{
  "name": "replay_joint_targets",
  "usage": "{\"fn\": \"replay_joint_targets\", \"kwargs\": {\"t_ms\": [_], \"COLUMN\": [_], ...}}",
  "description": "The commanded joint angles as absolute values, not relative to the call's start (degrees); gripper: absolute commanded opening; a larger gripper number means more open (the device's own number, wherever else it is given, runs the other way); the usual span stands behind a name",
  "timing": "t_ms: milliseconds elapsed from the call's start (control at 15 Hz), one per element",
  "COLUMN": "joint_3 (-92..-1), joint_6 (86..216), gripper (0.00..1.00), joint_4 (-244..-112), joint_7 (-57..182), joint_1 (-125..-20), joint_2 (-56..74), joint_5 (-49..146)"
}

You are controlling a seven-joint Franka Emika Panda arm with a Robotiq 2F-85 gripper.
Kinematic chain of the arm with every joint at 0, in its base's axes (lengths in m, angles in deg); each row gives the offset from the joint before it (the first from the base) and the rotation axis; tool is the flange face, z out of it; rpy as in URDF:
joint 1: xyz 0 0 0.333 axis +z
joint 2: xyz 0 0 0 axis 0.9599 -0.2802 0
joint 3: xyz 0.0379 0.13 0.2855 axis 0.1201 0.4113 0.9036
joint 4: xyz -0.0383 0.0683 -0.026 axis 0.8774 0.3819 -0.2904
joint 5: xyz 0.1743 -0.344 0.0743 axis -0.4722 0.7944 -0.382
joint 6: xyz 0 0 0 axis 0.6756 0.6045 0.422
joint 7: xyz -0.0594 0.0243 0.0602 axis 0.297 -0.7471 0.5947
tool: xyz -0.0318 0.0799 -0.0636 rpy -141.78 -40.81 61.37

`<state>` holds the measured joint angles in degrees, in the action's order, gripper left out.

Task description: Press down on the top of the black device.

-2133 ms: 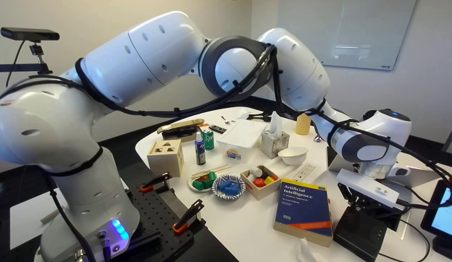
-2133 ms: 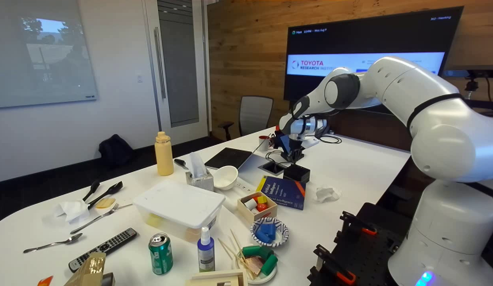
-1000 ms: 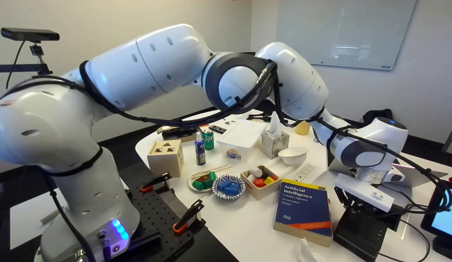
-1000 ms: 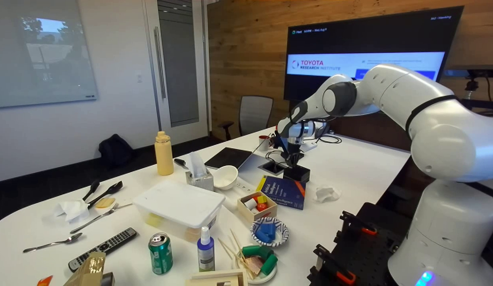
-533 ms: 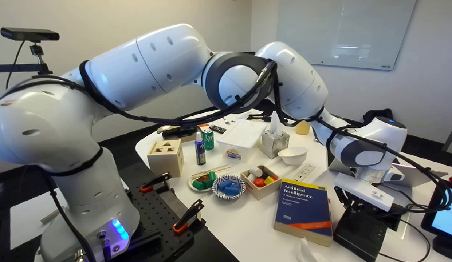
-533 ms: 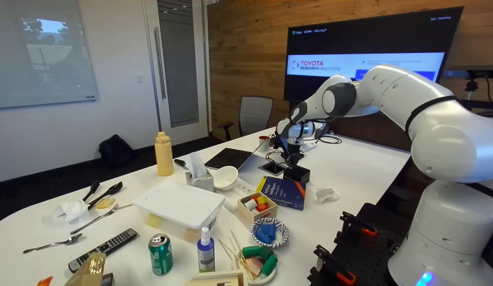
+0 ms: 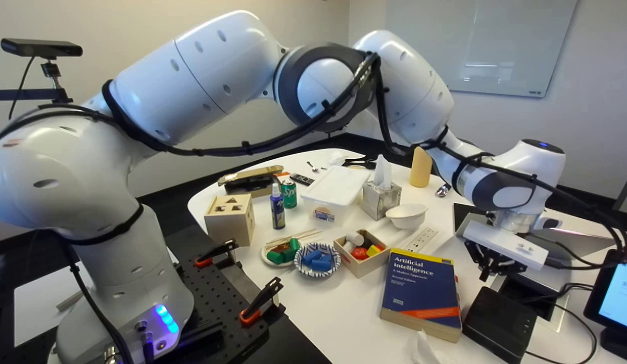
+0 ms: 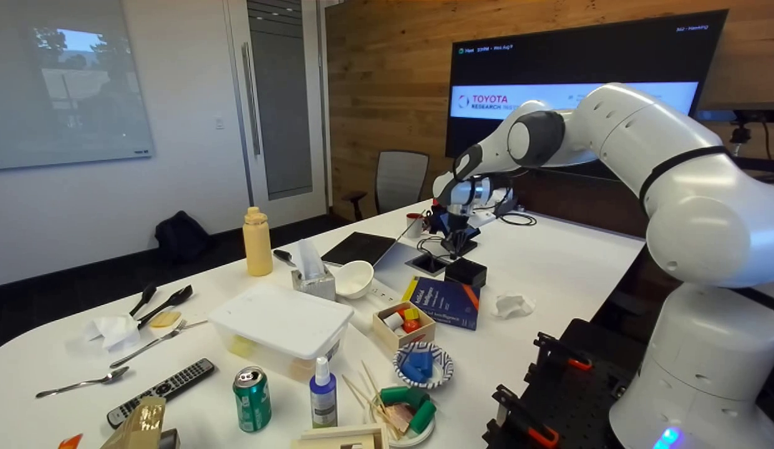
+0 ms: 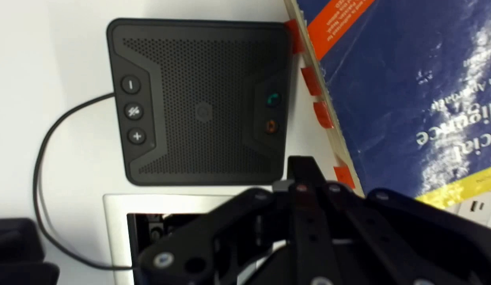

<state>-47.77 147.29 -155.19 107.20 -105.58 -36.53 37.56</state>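
The black device (image 9: 205, 107) is a squat matte black unit with a perforated speaker top and small buttons along two sides. It lies flat on the table beside the blue book (image 9: 391, 91). It also shows in both exterior views (image 7: 500, 323) (image 8: 466, 272). My gripper (image 9: 304, 168) is shut and empty, its fingertips together. In the wrist view the tips appear just off one corner of the device, near the gap to the book. In both exterior views the gripper (image 7: 485, 275) (image 8: 454, 254) hangs above the table, apart from the device.
A cable outlet box with a metal frame (image 9: 170, 204) sits by the device, whose cable (image 9: 39, 170) curves around. A lit screen (image 7: 616, 298) and a laptop (image 8: 362, 248) stand near. A wooden box (image 7: 361, 253), white bowl (image 7: 406, 216) and crumpled tissue (image 8: 512, 304) lie around.
The gripper went down onto or close to the device's top by one second ago and stayed there. Now it has risen and moved back off the device. The device has not visibly moved.
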Motion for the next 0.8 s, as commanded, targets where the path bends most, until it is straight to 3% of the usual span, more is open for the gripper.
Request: {"fn": "replay_joint_targets", "kwargs": {"t_ms": [0,133,200,733], "joint_3": [-48.13,-48.35,-48.66,-46.19], "joint_6": [148.63,147.22,145.42,144.78], "gripper": [0.0,0.0,0.19,0.78], "joint_4": [-168.6,-173.2,-175.57,-196.28], "joint_7": [106.45,105.98,105.9,105.13], "joint_1": [-103.48,-102.29,-101.5,-94.72], "joint_2": [-23.74,-18.38,-15.68,3.16], "joint_5": [37.69,38.08,38.78,38.44]}}
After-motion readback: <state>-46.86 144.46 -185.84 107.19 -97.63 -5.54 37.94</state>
